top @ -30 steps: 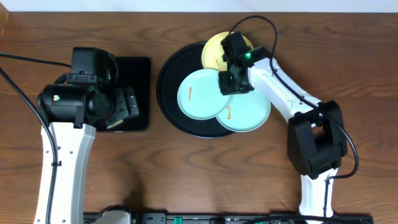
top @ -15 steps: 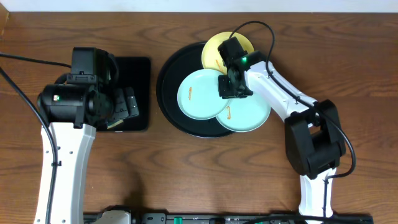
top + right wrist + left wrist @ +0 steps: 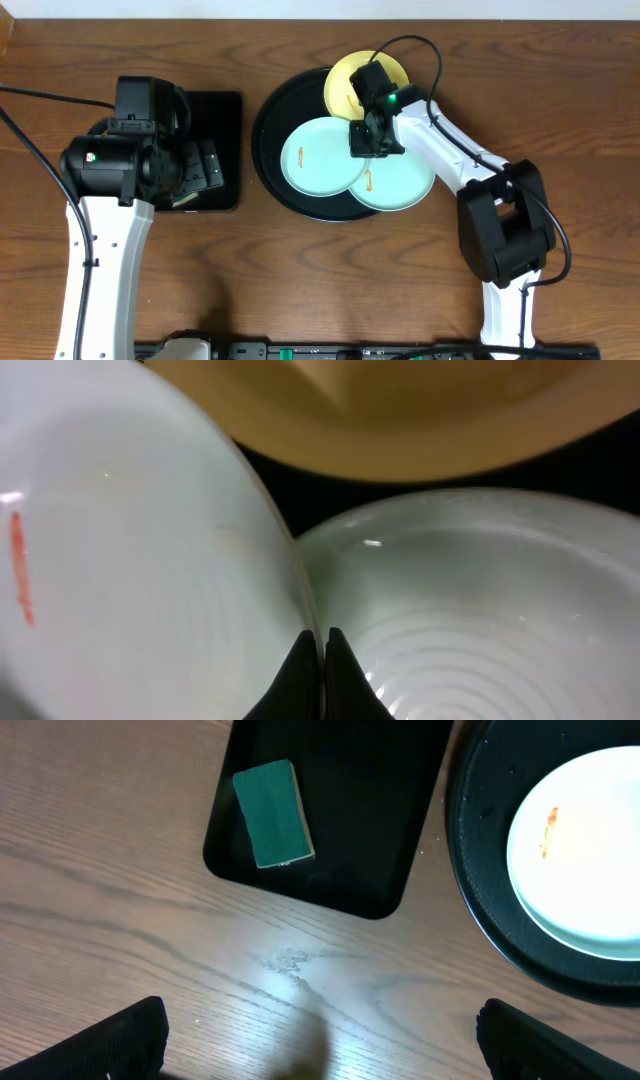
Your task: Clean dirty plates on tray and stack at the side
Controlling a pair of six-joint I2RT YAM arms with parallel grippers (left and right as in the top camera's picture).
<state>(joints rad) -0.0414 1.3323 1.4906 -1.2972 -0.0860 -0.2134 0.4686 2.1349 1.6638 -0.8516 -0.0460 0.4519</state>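
Observation:
The round black tray [image 3: 268, 130] holds three plates. A pale mint plate [image 3: 315, 155] with an orange smear lies at its middle, overlapping a second mint plate [image 3: 400, 185] with a smear at the right. A cream-yellow plate [image 3: 345, 80] sits at the back. My right gripper [image 3: 365, 140] is shut on the right rim of the middle mint plate; in the right wrist view its fingertips [image 3: 322, 645] pinch that rim [image 3: 130, 560] over the other mint plate [image 3: 480, 610]. My left gripper [image 3: 320, 1040] is open and empty above a smaller black tray, left of the round tray.
A smaller black rectangular tray [image 3: 370, 840] with a green sponge [image 3: 272, 813] lies left of the round tray's rim [image 3: 470, 870]. In the overhead view my left arm covers part of that rectangular tray [image 3: 225, 110]. Bare wood lies along the front.
The right gripper has closed, and the middle mint plate has slid a little left. The left arm has not moved.

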